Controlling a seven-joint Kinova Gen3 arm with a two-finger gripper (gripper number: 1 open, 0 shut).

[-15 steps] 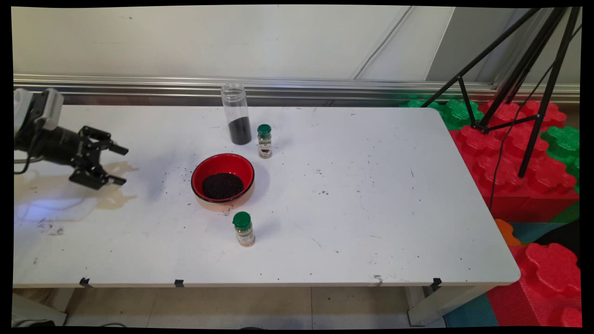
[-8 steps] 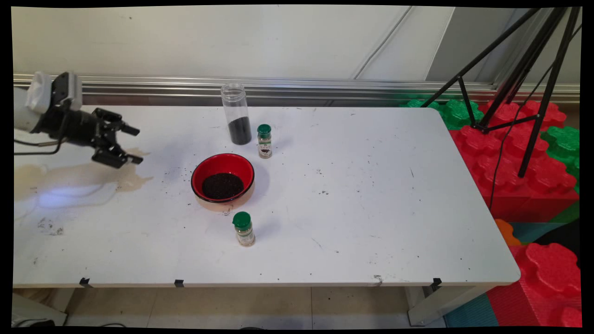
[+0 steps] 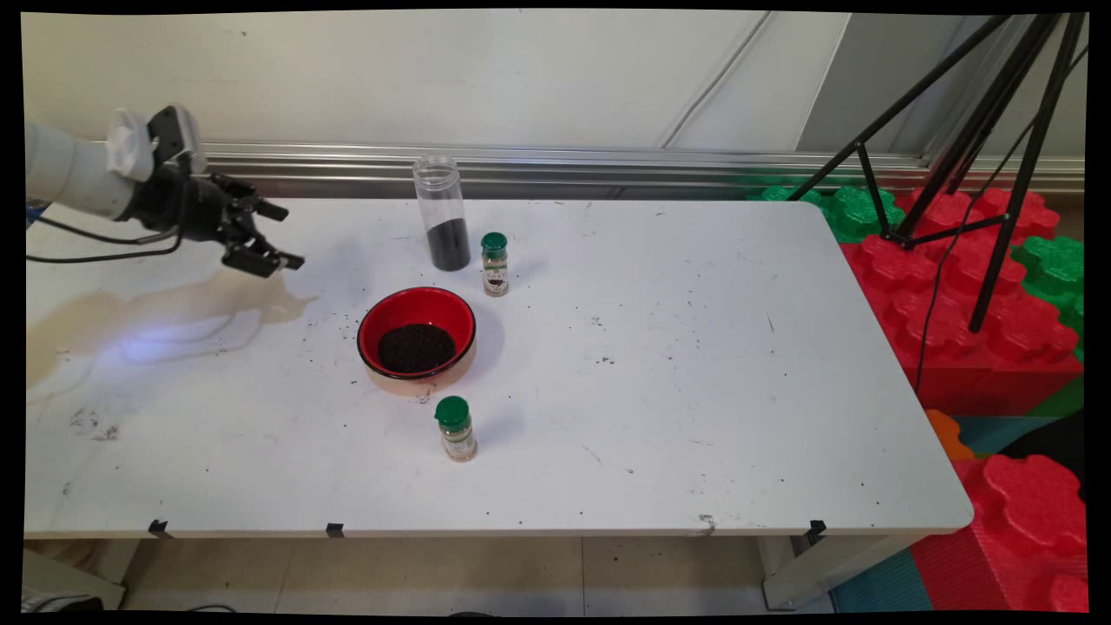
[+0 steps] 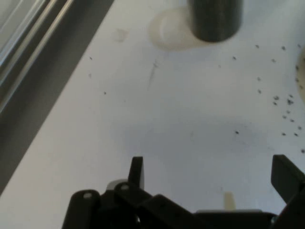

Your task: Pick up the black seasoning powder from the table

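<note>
The gripper (image 3: 279,234) hangs above the far left part of the white table (image 3: 694,417), pointing along the table toward the clear plastic jar (image 3: 442,213). Its fingers (image 4: 137,171) stand wide apart with nothing between them; the hand view shows only bare tabletop in the gap. It touches nothing.

The jar is the nearest thing ahead of the gripper, though well apart from it. It stands upright near the table's far edge, with no lid visible, and its lower part is filled with dark granules. In the hand view its dark base (image 4: 215,19) appears at the top edge. Judged from its look, it is light, stiff and smooth-walled, likely slippery, and tall and narrow enough to tip if knocked high. A hold across the body at or just above the fill line seems soundest.

Just beside the jar stands a small green-capped spice bottle (image 3: 495,264). Nearer the viewer is a red bowl (image 3: 417,335) holding dark granules, and nearer still a second green-capped spice bottle (image 3: 456,428), upright. Loose dark specks (image 3: 334,325) lie scattered on the table left of the bowl. A black tripod (image 3: 981,148) stands beyond the table's right end among red and green foam blocks (image 3: 998,347).
</note>
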